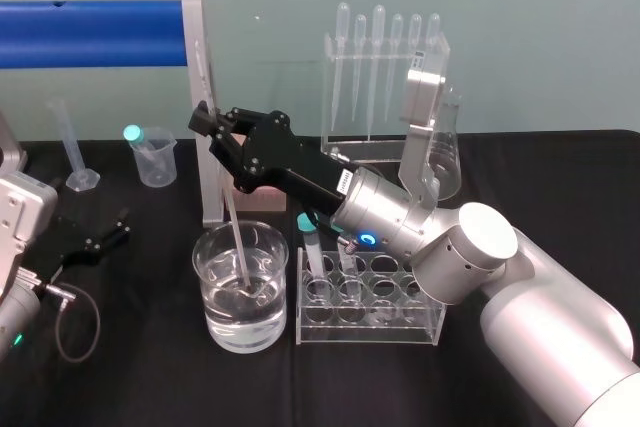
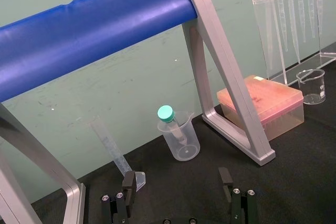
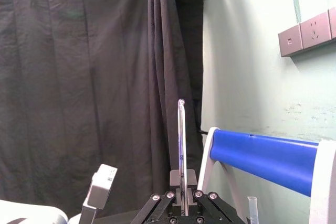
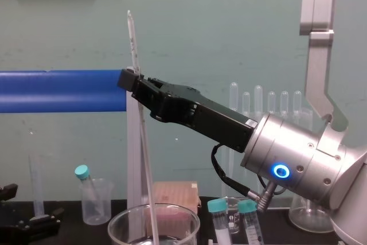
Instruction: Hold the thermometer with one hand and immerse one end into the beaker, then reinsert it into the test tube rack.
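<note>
Beaker (image 4: 178, 228) base below chest view's edge

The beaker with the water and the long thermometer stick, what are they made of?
The beaker looks like clear, smooth glass: water shows through it and its thick rim shines. The thermometer, held by the right gripper above the beaker, is probably thin glass too: whitish, glossy, with a rounded top. The left gripper sits parked at the left of the table.

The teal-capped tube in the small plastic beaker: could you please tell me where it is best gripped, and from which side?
Probably at the teal cap, coming from above along the tube's lean: only its capped end stands clear of the small beaker's rim, which walls in the rest. The left gripper, fingers open, sits nearest.
</note>
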Tool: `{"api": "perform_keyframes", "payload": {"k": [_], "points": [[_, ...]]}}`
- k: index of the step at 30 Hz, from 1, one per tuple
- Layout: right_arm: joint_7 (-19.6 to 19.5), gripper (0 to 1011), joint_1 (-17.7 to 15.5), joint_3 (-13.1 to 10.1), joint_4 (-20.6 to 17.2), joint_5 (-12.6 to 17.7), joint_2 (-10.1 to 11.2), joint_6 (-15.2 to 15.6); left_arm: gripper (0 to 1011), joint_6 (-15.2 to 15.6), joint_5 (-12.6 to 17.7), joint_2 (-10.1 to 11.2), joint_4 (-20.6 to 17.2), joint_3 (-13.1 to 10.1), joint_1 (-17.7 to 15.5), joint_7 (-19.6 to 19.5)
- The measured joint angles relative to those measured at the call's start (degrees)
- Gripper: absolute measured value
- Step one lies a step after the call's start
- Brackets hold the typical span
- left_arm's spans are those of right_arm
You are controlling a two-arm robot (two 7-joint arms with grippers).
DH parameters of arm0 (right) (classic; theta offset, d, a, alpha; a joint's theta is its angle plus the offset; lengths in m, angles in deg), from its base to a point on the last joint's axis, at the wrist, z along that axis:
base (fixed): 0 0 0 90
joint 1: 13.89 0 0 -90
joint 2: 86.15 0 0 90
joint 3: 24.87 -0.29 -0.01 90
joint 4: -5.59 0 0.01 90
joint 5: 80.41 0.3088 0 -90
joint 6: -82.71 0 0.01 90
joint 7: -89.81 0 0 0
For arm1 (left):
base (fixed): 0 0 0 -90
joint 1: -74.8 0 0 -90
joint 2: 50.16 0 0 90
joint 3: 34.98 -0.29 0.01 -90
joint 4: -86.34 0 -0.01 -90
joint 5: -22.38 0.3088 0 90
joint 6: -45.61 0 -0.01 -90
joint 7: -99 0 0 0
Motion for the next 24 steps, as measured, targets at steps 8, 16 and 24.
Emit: {"api": "perform_keyframes", "payload": {"k": [8,16,24], "points": [[0.00,57,0.00,0.00,0.00,0.00,0.00,0.00,1008,0.00,0.00,0.00,0.00,0.00,0.00,0.00],[0.00,56,0.00,0.00,0.00,0.00,0.00,0.00,1008,0.00,0.00,0.00,0.00,0.00,0.00,0.00],[0.00,56,0.00,0.00,0.00,0.00,0.00,0.00,1008,0.00,0.00,0.00,0.00,0.00,0.00,0.00]]}}
